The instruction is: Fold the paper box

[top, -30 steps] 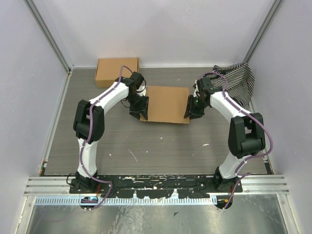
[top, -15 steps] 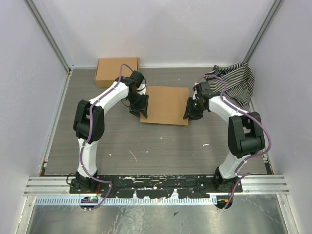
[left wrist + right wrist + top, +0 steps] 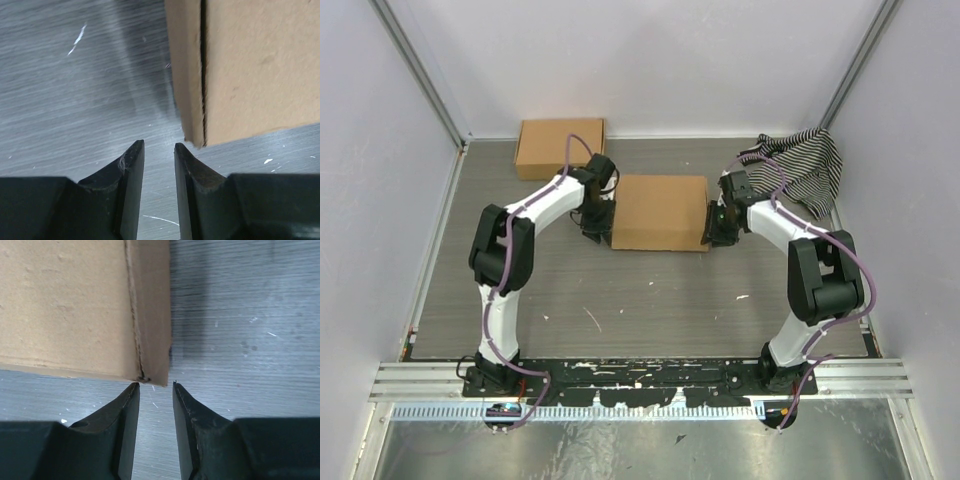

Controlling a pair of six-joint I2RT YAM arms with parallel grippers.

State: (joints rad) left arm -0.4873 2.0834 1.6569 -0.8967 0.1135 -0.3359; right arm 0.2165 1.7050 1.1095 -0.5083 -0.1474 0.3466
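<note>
Between left gripper (image 3: 158, 146) and right gripper (image 3: 156, 385), paper box (image 3: 660, 212), jaws narrowly parted, gripping nothing.

The paper box (image 3: 660, 212) fills the middle of the table (image 3: 650, 300). The left gripper (image 3: 597, 230) crowds its near left corner and the right gripper (image 3: 717, 234) its near right corner, so both flanks are taken. In the wrist views each pair of fingertips stands right at a cardboard corner (jaws narrowly parted, nothing between them). The broad near stretch of table lies free for passage. At the back left, a smaller box (image 3: 559, 147) occupies the corner. At the back right, a striped cloth (image 3: 805, 168) is heaped against the wall. Between them, behind the paper box, runs a bare strip.
</note>
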